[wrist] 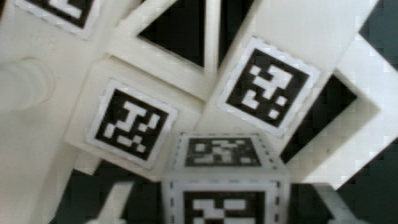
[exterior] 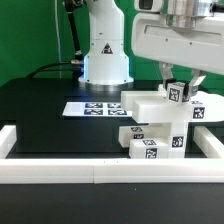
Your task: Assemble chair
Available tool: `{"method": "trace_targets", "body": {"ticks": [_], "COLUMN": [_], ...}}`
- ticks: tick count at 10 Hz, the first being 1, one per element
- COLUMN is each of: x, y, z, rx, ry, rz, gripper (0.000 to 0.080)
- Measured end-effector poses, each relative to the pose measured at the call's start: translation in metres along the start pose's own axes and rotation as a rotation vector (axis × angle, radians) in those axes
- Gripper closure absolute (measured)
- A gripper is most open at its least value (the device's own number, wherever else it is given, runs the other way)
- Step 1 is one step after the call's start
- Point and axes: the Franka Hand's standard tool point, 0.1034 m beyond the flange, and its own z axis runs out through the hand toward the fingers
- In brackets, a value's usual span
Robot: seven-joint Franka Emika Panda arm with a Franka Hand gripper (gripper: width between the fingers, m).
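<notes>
The chair parts (exterior: 150,108) are white blocks with black-and-white tags, clustered at the exterior view's right. A flat plate lies on top, with bars and small cubes (exterior: 144,150) below and in front of it. My gripper (exterior: 178,92) comes down from above onto the cluster's right side. It is shut on a small tagged white block (exterior: 176,95). In the wrist view that block (wrist: 221,160) fills the space between my fingers (wrist: 111,196), with tags on two of its faces. Behind it are a white frame and two larger tagged faces (wrist: 263,82).
The marker board (exterior: 95,108) lies flat on the black table, left of the parts. White border rails run along the front (exterior: 90,176) and the left (exterior: 18,140). The robot's base (exterior: 105,60) stands at the back centre.
</notes>
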Motion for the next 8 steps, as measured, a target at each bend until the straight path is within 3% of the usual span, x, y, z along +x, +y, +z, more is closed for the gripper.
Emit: {"method": "trace_targets", "body": {"ticks": [8], "x": [-0.0035], "y": [-0.0024], "z": [-0.0003], "rx": [0.004], "ry": [-0.002], "rz": [0.592], "gripper": [0.0512]}}
